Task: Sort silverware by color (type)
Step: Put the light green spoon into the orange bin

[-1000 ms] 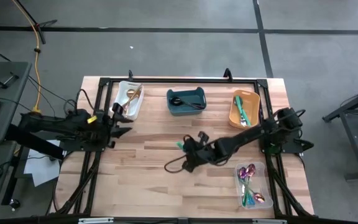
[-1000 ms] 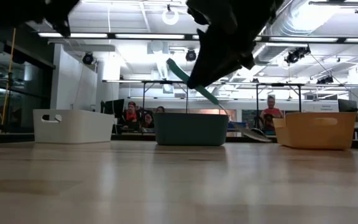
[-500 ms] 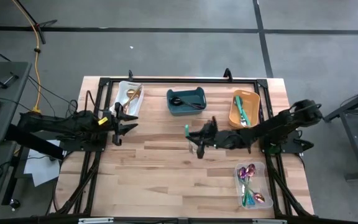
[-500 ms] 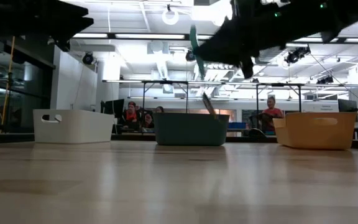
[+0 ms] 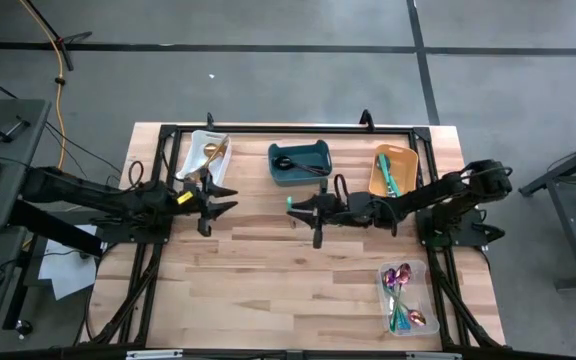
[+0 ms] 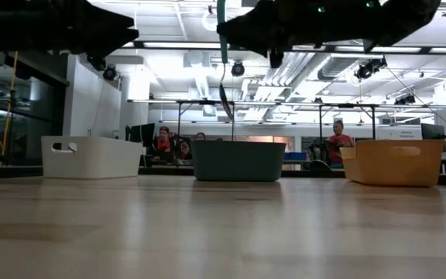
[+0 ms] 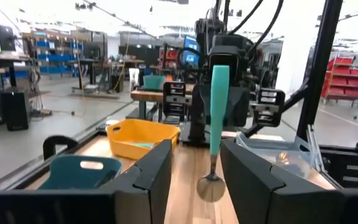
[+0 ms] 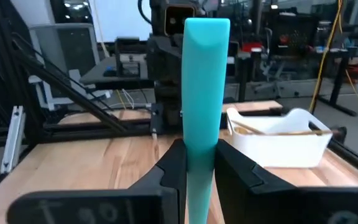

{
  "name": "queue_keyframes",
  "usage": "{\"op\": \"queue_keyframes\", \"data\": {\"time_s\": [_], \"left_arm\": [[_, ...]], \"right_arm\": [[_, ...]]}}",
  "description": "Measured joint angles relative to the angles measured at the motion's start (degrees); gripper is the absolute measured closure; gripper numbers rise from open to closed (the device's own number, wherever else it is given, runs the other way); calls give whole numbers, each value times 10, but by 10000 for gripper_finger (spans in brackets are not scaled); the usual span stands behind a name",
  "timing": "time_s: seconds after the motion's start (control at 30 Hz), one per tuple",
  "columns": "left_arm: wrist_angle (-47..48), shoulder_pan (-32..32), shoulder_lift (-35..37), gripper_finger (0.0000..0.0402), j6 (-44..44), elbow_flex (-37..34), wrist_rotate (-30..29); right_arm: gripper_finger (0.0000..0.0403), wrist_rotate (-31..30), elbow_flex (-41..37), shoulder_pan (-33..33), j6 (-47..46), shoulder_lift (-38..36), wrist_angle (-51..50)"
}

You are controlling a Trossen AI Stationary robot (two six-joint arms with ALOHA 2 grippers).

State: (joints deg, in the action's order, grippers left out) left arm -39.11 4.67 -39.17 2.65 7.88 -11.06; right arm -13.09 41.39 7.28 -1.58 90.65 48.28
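A teal-handled spoon point(image 7: 219, 106) stands upright in the air over the table's middle, with my right gripper point(image 5: 301, 208) shut on it. Its handle end points up and its bowl point(image 7: 211, 187) hangs down. My left gripper point(image 5: 218, 203) faces it from the table's left, open, with nothing between its fingers point(image 7: 148, 180). Other silverware lies in bins: gold pieces in the white bin point(image 5: 208, 158), a black piece in the teal bin point(image 5: 300, 163), teal-handled ones in the orange bin point(image 5: 393, 175), iridescent ones in the clear bin point(image 5: 408, 298). My right gripper pinches the spoon's teal handle point(image 8: 199, 134) between its two fingers. The fingers come in level from the table's right and lie across the handle. The handle's free end point(image 8: 206, 28) sticks up above them, and the spoon is upright and lifted clear of the table.
The white, teal and orange bins stand in a row along the far edge, and the clear bin sits at the near right. A black frame point(image 5: 288, 128) borders the table. People sit in the room beyond the far edge point(image 6: 337, 139).
My right gripper has risen and gone toward the far edge, turning from pointing down to level. The spoon has swung from a slant to upright. My left gripper has moved toward the table's right, nearer the spoon.
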Motion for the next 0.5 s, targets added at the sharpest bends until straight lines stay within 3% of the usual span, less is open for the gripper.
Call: {"op": "queue_keyframes", "data": {"time_s": [0.17, 0.5], "left_arm": [[-50, 0, -32, 273, -7, 0, 0], [-58, 0, -47, 273, 19, 0, 0]], "right_arm": [[354, 26, 10, -6, 1, 0, -6], [354, 28, 10, -6, -1, 0, -8]]}}
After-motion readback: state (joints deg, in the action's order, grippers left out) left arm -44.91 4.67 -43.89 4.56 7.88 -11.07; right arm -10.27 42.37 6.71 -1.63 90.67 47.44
